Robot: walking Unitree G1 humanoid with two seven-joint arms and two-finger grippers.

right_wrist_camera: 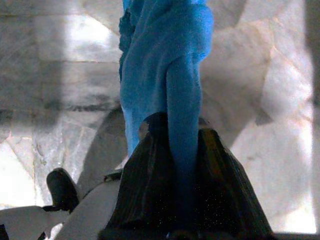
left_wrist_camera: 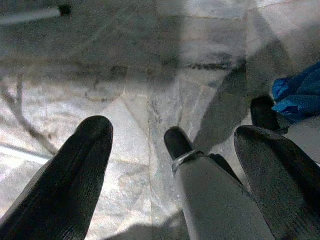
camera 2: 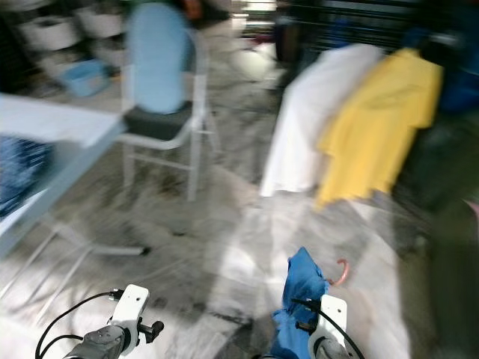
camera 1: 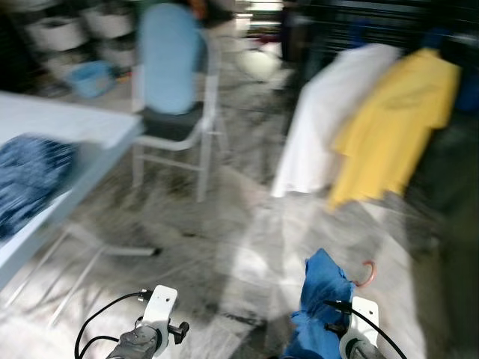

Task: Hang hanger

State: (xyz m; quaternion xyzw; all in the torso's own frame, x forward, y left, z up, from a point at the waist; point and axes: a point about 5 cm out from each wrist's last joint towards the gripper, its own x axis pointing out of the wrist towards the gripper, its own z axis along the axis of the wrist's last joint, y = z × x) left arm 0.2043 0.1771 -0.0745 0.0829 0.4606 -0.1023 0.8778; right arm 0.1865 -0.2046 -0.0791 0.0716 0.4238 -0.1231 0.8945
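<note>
Right gripper (right_wrist_camera: 182, 200) was clamped on blue garment (camera 1: 323, 288) carrying pink hanger hook (camera 1: 367, 272), presumably for the far rail; left gripper (left_wrist_camera: 175, 170) hung spread, empty.

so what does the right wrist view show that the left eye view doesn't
Right wrist view: the jaws' black fingers closed on a fold of the blue garment, with pale stone floor behind.

Left eye view: a pink hanger hook beside the garment, a yellow shirt and a white garment hanging ahead, a chair, a table edge, and the left arm low and idle.

Both: the blue garment held by the right gripper, over the floor.
</note>
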